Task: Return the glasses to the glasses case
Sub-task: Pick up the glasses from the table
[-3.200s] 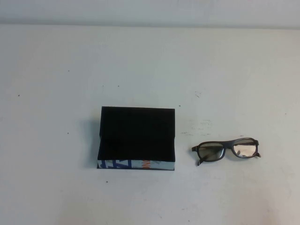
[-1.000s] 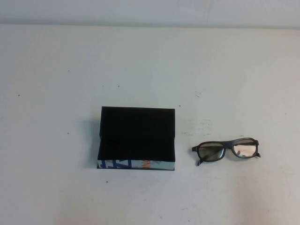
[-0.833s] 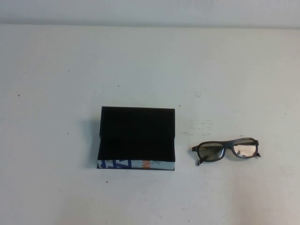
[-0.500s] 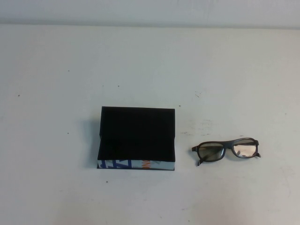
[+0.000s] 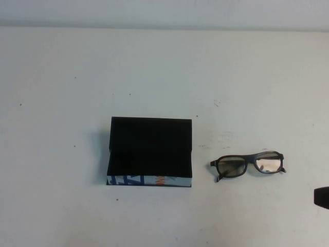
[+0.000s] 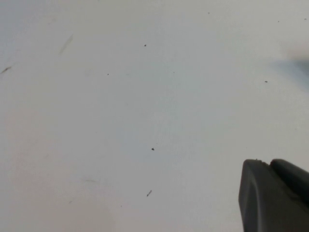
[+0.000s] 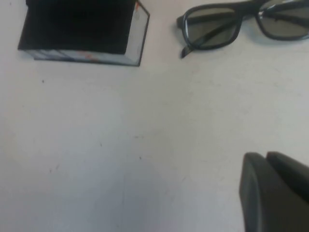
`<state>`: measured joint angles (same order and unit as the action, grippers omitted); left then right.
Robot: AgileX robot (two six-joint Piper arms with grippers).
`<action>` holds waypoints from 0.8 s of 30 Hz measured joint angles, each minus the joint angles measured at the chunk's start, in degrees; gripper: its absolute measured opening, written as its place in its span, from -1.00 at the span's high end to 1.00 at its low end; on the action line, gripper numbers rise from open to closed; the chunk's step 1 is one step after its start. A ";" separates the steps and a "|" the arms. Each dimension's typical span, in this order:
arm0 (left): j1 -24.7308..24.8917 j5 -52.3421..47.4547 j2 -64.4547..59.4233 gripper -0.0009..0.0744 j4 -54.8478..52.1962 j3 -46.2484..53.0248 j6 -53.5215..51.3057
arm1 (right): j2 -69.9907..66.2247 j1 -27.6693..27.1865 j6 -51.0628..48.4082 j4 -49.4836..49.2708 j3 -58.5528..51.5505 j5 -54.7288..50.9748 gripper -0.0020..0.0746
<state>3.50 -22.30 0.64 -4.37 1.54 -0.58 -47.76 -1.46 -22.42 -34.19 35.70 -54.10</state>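
The glasses case (image 5: 149,149) is a black box with a blue, white and orange front strip, lying in the middle of the white table (image 5: 164,72). The dark thick-rimmed glasses (image 5: 248,161) lie on the table to its right, apart from it. Both also show in the right wrist view: the case (image 7: 77,24) and the glasses (image 7: 212,26). My right gripper (image 7: 265,155) is shut and empty, above bare table nearer than the glasses; a dark tip of it (image 5: 322,197) shows at the high view's right edge. My left gripper (image 6: 269,162) is shut and empty over bare table.
The white table has small dark specks and faint scuffs (image 5: 218,139). Its far edge meets a pale wall (image 5: 164,13) at the back.
A dark part of my right gripper has come into the high view at the right edge, nearer than the glasses. The case and glasses have not moved.
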 joint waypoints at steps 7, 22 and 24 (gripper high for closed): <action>0.00 0.00 0.00 0.99 0.00 0.00 0.00 | -9.73 8.94 -2.23 3.76 2.57 0.41 0.98; 0.00 0.00 0.00 0.99 0.00 0.00 0.00 | -31.33 20.39 -18.85 17.05 22.95 -3.76 0.97; 0.00 0.00 0.00 0.99 0.00 0.00 0.00 | -34.97 20.39 -24.59 18.84 26.37 -5.80 0.97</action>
<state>3.50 -22.30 0.64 -4.37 1.54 -0.58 -82.73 18.93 -47.00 -15.35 62.07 -59.90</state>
